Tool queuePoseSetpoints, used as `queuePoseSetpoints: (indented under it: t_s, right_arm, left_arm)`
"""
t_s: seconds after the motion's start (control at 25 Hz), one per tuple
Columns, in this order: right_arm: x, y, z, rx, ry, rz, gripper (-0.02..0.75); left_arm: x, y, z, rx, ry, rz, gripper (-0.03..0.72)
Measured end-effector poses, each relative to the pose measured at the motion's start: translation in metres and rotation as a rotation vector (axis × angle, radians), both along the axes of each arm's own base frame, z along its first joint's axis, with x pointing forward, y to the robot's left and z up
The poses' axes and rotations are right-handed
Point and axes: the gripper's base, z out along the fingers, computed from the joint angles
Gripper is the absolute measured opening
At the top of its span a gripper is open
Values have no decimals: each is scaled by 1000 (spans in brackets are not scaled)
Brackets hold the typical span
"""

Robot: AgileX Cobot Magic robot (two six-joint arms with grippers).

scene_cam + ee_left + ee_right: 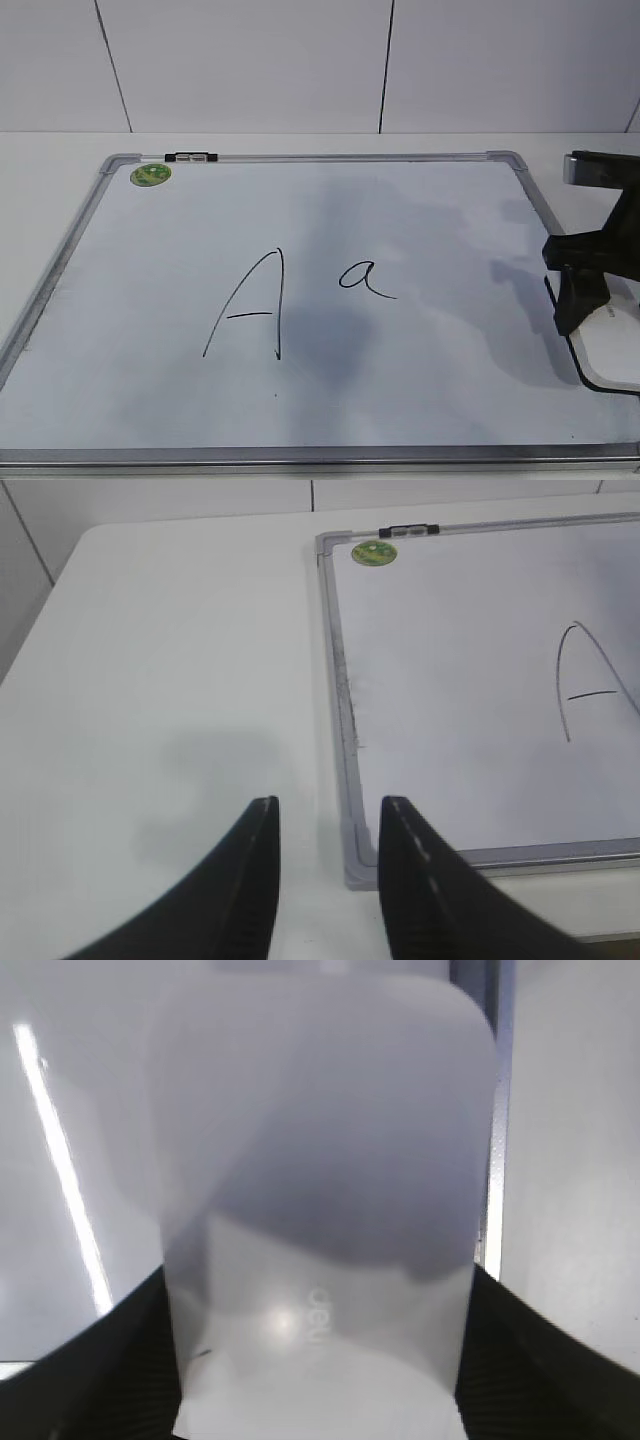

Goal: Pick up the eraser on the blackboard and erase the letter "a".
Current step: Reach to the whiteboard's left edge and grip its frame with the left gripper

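Observation:
The white eraser (320, 1160) lies on the blackboard (330, 157) at its right edge, with its black felt base showing in the exterior view (612, 350). My right gripper (585, 310) is down over it, and in the right wrist view its two fingers (315, 1360) press against both long sides of the eraser. The small letter "a" (365, 278) is near the board's middle, to the right of a tall capital "A" (250, 310). My left gripper (325, 815) is open and empty above the table, by the board's near left corner (358, 865).
A round green sticker (151, 174) and a black clip (190, 157) sit at the board's far left corner. White table (170, 660) lies left of the board. A panelled wall stands behind. The board frame (497, 1110) runs just right of the eraser.

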Motion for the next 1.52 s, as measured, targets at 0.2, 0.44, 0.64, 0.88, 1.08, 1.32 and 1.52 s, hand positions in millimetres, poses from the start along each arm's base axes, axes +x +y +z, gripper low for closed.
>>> queuePoseSetpoints:
  t_s: [0.2,0.44,0.64,0.88,1.08,1.32,1.52]
  right_arm:
    - [-1,1,1,7,3,5,549]
    - [-1,3,1,35,11,8,549]
    - [-1,4,1,40,11,9,549]
    - [-1,5,1,51,12,15,549]
    - [-2,7,1,82,13,24,549]
    - [-2,8,1,86,12,28,549]
    - [-2,8,1,86,12,32,549]
  left_arm:
    - [28,-2,21,-24,109,-14,236]
    - [75,-4,36,-63,155,-16,236]
    - [111,-6,45,-108,150,-13,236]
    - [138,-8,52,-179,92,-7,236]
    - [157,-10,53,-251,51,6,236]
    - [185,-10,47,-270,121,18,236]
    - [219,-12,39,-260,268,14,236]
